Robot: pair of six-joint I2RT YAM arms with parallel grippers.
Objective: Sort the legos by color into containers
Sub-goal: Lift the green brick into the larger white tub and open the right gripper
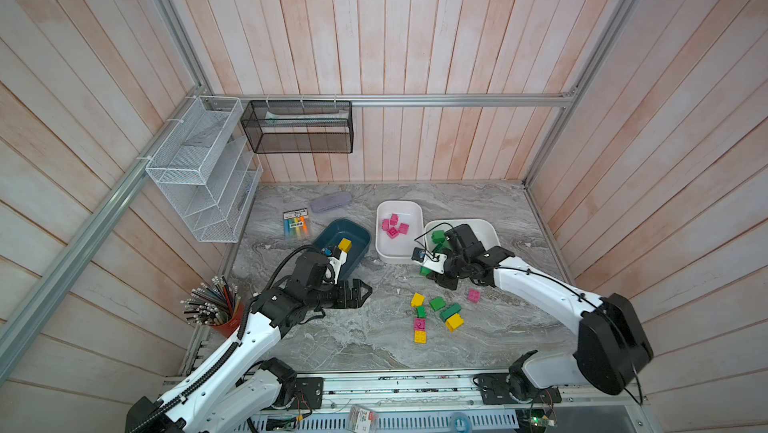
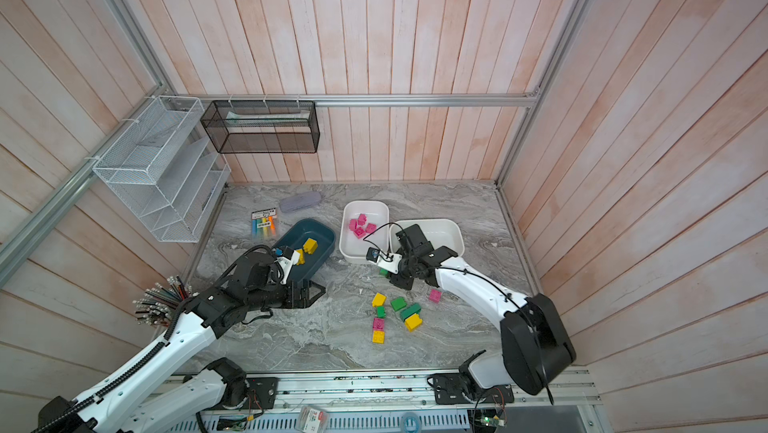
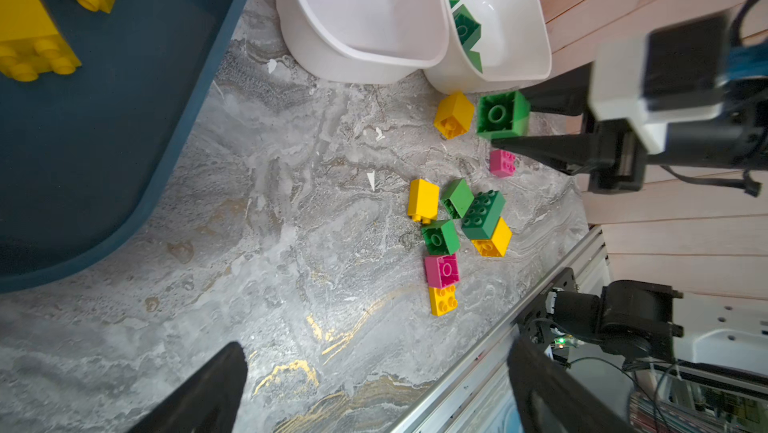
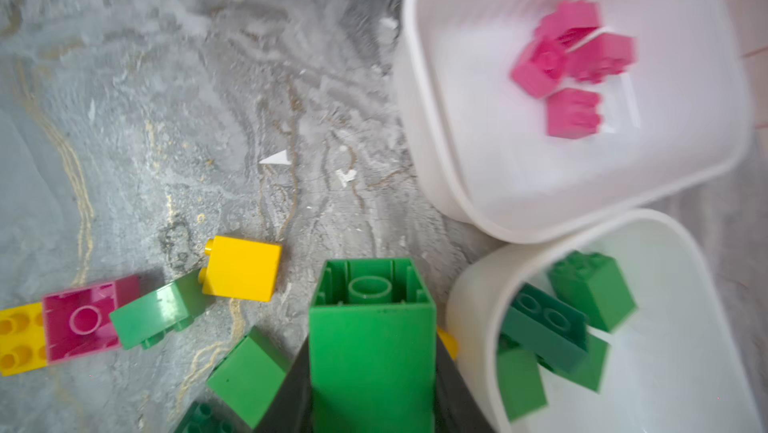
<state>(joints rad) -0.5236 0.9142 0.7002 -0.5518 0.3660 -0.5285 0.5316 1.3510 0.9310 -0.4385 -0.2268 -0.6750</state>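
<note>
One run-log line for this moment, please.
right gripper: shut on green lego | position: beside white tub holding greens | left gripper: open, empty | table: loose legos unsorted

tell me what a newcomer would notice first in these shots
The right gripper is pinching a green brick close by the white tub that holds green bricks. The colour sorting shows elsewhere too: pink bricks in the other white tub, yellow bricks in the teal tub. A bright scatter of loose bricks lies on the marble table in front of the tubs.
</note>
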